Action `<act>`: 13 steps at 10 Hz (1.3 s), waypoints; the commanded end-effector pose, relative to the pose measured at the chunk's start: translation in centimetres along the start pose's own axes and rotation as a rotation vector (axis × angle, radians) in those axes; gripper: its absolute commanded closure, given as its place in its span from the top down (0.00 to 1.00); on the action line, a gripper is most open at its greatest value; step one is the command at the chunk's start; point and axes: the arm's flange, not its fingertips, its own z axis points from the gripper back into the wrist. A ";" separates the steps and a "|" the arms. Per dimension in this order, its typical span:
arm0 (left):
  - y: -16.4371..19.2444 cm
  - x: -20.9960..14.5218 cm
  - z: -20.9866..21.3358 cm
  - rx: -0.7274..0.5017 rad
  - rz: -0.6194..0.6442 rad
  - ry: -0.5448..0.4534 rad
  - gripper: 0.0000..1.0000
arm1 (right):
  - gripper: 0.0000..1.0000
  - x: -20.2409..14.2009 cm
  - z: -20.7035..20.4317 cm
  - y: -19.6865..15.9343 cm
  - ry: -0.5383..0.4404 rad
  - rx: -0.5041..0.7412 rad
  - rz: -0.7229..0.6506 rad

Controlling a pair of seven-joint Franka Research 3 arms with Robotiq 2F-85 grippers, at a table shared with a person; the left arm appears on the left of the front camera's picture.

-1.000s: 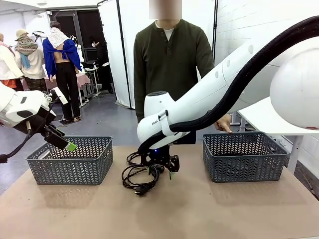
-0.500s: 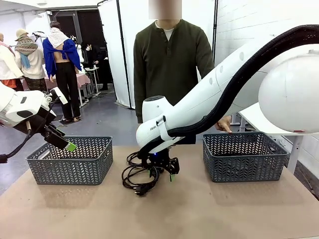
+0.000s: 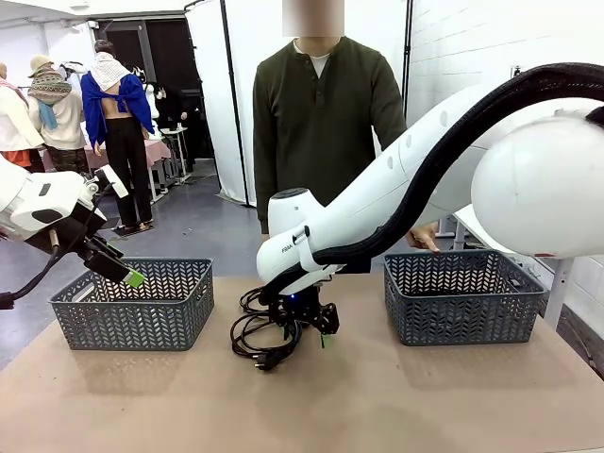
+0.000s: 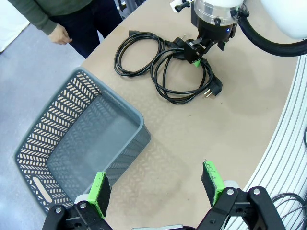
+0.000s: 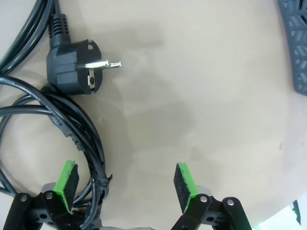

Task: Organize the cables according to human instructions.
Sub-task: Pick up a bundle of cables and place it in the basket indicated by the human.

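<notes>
Black cables [image 3: 262, 332] lie in overlapping loops at the table's middle, also clear in the left wrist view [image 4: 165, 67]. My right gripper [image 3: 307, 316] is down over them and open. Seen from the right wrist, the right gripper [image 5: 124, 184] has cable strands [image 5: 72, 124] running just inside its left pad, and a plug [image 5: 76, 62] lies ahead with bare table between the pads. My left gripper [image 4: 155, 186] is open and empty, and hangs above the left basket's near corner [image 3: 118, 269]. The human [image 3: 321, 123] stands behind the table with one hand [image 3: 425, 236] at the right basket.
A grey basket [image 3: 132, 307] stands at the table's left and another grey basket [image 3: 462, 297] at its right, whose corner shows in the right wrist view [image 5: 295, 48]. The brown tabletop [image 3: 377, 396] stretches bare toward the front. The person's other hand [image 4: 60, 34] hangs beyond the table edge.
My right arm has sunk and swung a little to the left, bringing its gripper slightly lower onto the cables. The left arm and the person have not moved.
</notes>
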 end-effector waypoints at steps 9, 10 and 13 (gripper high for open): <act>0.2 -0.1 0.0 -0.001 0.006 -0.002 1.00 | 0.68 0.5 -2.1 1.2 -0.027 -0.066 -0.038; 0.2 -0.1 0.0 -0.001 0.006 -0.002 1.00 | 0.52 0.4 -2.2 1.1 -0.023 -0.071 -0.037; 0.2 -0.1 0.0 -0.001 0.006 -0.002 1.00 | 0.03 0.1 -1.8 0.7 0.038 -0.036 -0.053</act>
